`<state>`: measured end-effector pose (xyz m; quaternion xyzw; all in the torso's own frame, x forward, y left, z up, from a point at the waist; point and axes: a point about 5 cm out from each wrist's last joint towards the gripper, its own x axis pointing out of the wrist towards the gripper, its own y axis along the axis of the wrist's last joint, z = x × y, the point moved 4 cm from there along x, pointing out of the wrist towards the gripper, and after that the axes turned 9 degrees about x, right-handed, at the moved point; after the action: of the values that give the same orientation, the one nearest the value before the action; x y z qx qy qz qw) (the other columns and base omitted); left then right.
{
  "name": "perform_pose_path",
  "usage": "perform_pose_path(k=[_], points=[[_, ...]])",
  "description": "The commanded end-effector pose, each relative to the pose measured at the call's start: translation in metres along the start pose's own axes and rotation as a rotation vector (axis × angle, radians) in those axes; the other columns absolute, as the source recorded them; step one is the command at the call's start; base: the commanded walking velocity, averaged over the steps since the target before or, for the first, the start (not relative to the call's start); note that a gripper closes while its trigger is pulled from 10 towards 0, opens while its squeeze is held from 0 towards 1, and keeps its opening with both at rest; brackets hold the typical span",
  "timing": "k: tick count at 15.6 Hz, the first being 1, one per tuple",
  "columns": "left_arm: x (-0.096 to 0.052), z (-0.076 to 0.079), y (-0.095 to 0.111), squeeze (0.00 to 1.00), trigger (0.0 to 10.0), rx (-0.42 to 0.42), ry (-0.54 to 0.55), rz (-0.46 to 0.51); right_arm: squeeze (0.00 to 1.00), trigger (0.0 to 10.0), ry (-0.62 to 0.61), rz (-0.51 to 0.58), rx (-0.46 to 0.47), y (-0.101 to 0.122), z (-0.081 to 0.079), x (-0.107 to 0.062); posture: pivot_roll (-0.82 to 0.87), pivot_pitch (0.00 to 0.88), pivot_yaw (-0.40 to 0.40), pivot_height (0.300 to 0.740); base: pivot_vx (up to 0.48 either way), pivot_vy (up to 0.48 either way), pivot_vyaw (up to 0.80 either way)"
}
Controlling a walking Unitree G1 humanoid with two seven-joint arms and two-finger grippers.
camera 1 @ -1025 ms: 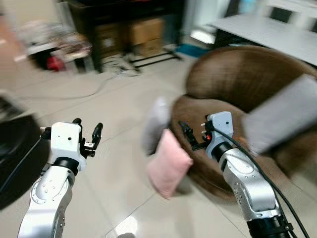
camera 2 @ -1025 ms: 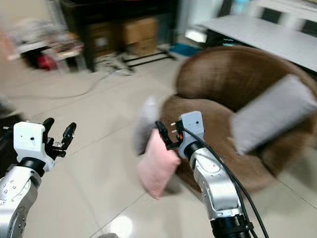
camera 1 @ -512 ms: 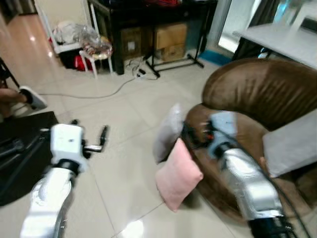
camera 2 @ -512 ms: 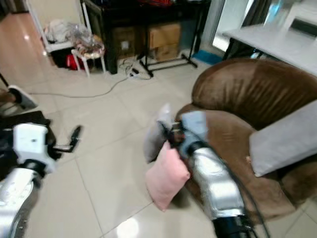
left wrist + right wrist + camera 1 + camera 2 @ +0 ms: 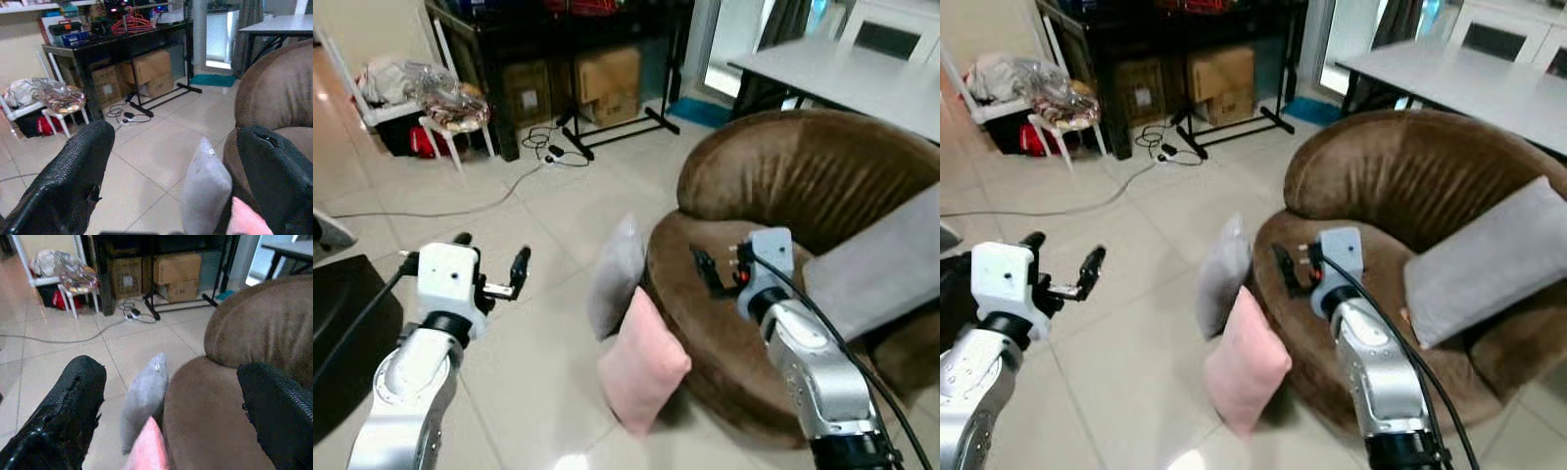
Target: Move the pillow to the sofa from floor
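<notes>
The sofa [image 5: 803, 186] is brown and plush, a matt velvety cloth. Against it lean a pink pillow [image 5: 641, 364] and a grey pillow [image 5: 615, 276] — both soft, matt fabric. The floor [image 5: 538, 196] is pale glossy tile that throws back light. Cardboard boxes [image 5: 607, 73] look dull and papery — the arms [image 5: 813, 367] are smooth silver.

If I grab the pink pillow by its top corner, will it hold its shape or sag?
The pink pillow looks soft and plump, so it will likely sag. It stands on edge against the sofa, so a push probably topples it. Probably light for its size.
</notes>
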<state>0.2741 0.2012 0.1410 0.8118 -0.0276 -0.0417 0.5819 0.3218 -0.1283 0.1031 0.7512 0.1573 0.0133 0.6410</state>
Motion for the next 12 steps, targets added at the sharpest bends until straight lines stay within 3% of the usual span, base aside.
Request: perform_pose_path(k=[1, 6, 9, 12], points=[[-0.0020, -0.0066, 0.0000, 1.00, 10.0, 0.010, 0.014, -0.004, 1.00, 10.0, 0.027, 0.003, -0.003, 0.0017, -0.0098, 0.0025, 0.02, 0.000, -0.018, 0.740, 0.304, 0.000, 0.00], [-0.0033, -0.0053, -0.0007, 1.00, 10.0, 0.012, 0.009, -0.007, 1.00, 10.0, 0.015, -0.017, -0.001, -0.0011, -0.0074, 0.0019, 0.02, 0.000, -0.021, 0.740, 0.304, 0.000, 0.00], [-0.0038, -0.0038, -0.0015, 1.00, 10.0, 0.010, 0.002, -0.009, 1.00, 10.0, 0.016, -0.018, -0.002, -0.0017, -0.0073, 0.0005, 0.02, 0.000, -0.020, 0.740, 0.301, 0.000, -0.66], [-0.0038, -0.0018, -0.0023, 1.00, 10.0, 0.008, -0.002, -0.011, 1.00, 10.0, 0.029, -0.011, -0.012, 0.0000, -0.0084, -0.0006, 0.02, 0.000, -0.021, 0.740, 0.301, 0.000, 0.00]])
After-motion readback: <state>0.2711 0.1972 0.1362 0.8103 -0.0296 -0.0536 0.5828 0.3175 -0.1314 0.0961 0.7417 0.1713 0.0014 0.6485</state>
